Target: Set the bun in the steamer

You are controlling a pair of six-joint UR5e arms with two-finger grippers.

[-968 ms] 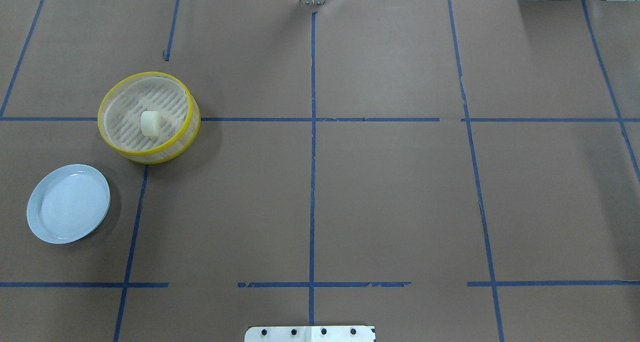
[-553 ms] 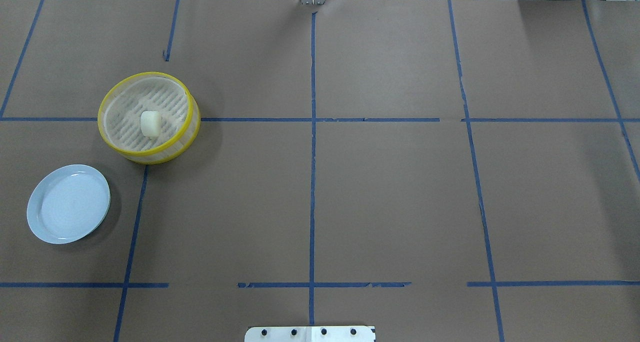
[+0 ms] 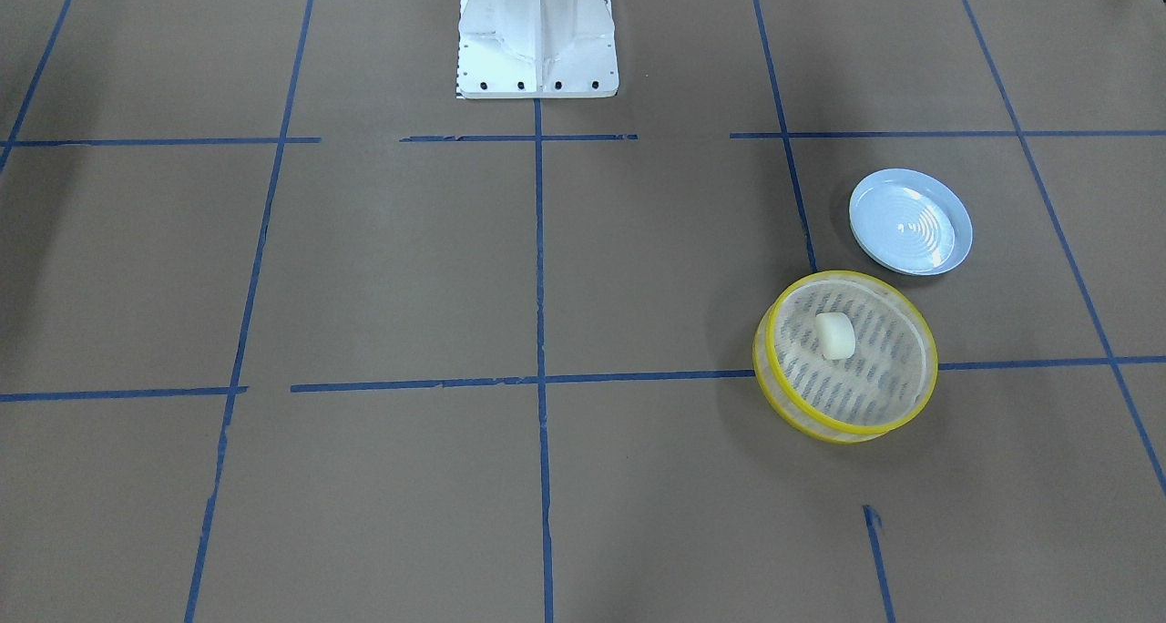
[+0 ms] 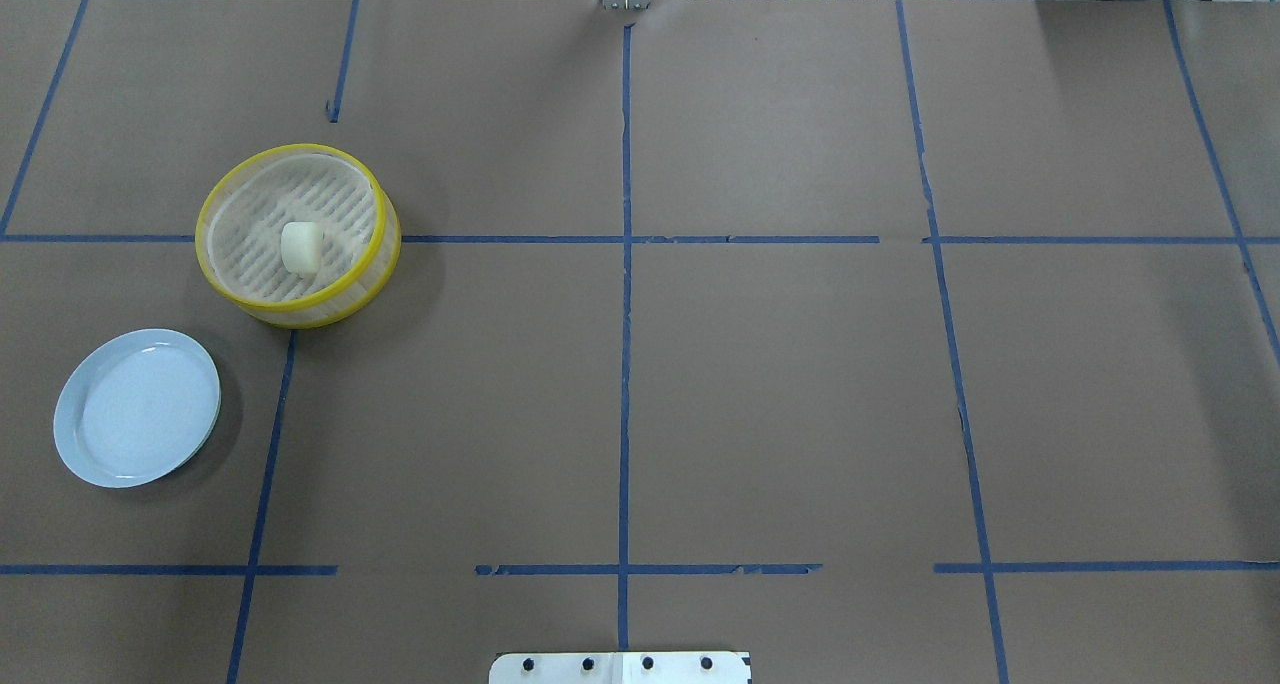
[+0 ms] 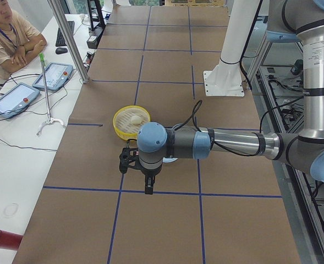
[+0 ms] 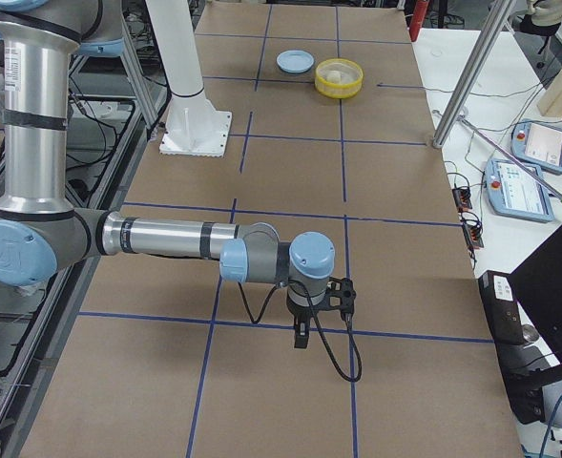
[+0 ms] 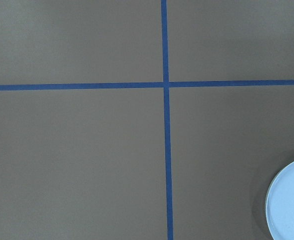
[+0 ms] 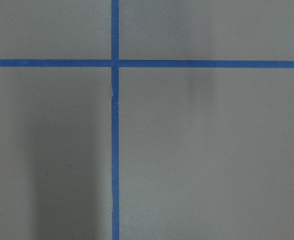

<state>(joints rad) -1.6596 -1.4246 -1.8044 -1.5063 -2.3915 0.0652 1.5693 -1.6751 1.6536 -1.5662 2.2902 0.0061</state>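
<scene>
One bun lies on the mesh floor of the steamer, so the placing looks done. Whether the left gripper or right gripper is open, I cannot tell. Neither touches the bun, and I judge no further move is needed.

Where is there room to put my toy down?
Lots of room: the bare table on the robot's right, past the middle tape line, and between that line and the steamer. Crowded: its left, where the steamer holds the bun, the blue plate close by.
</scene>
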